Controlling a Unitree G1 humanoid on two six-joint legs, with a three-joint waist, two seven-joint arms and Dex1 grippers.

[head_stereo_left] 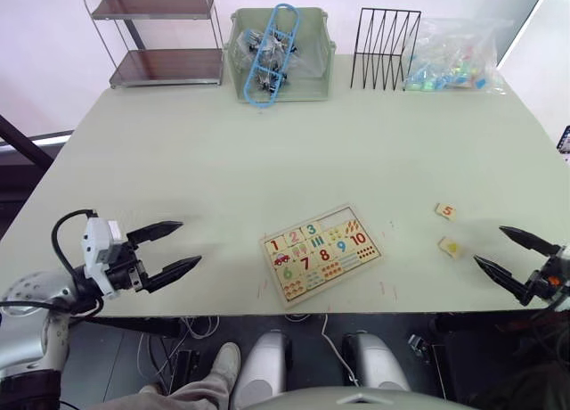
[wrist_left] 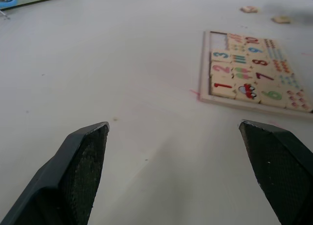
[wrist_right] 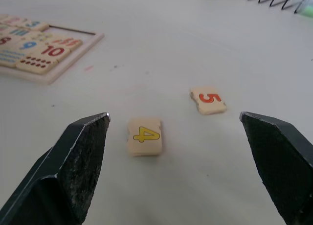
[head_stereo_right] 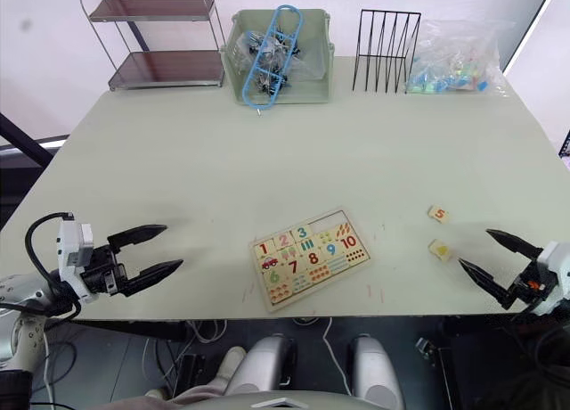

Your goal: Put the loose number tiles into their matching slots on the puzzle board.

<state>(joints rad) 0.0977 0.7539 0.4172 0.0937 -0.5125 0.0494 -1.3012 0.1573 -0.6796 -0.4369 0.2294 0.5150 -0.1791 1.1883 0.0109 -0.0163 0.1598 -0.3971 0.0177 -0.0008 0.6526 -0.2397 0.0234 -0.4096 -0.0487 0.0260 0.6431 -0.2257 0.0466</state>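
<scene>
Both grippers spread wide, empty: left gripper [head_stereo_left: 178, 247], right gripper [head_stereo_left: 503, 250]. Tile 4 [wrist_right: 144, 136] and tile 5 [wrist_right: 208, 100] lie on counter [head_stereo_left: 267, 151] ahead of right fingers [wrist_right: 78, 156], 4 nearer. Puzzle board [head_stereo_left: 321, 252] sits between the two grippers, 1, 2, 3 slotted.

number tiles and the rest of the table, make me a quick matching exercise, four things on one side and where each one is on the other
Things:
1. tile 4
2. tile 3
3. black wire rack
4. left gripper

Places:
A. seated in the puzzle board's top row
B. far edge of the table, beside a clear bag
C. loose on the table near the right gripper
D. open above the table, left of the board

Pairs: 1-C, 2-A, 3-B, 4-D
</scene>
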